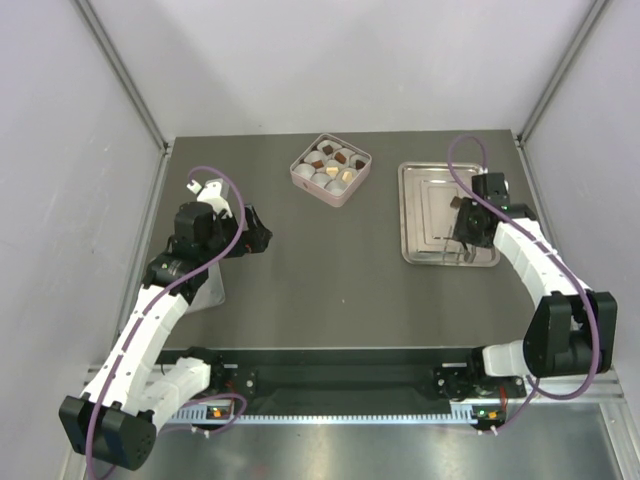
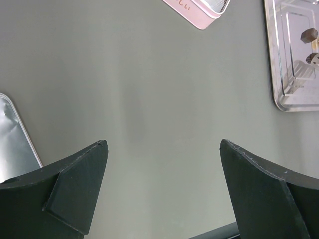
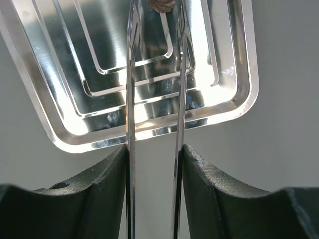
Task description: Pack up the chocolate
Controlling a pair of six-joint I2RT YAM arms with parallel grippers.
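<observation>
Several chocolate pieces sit in white paper cups inside the pink box at the back centre. My right gripper is shut on steel tongs, which reach out over the steel tray. A brown chocolate piece sits between the tong tips, cut off by the top edge of the right wrist view. In the left wrist view, brown pieces show over the tray. My left gripper hangs open and holds nothing, above bare table left of the box.
A shiny metal lid lies on the table under my left arm, also seen as the lid's rim. The pink box corner shows at the top of the left wrist view. Grey walls close in the table.
</observation>
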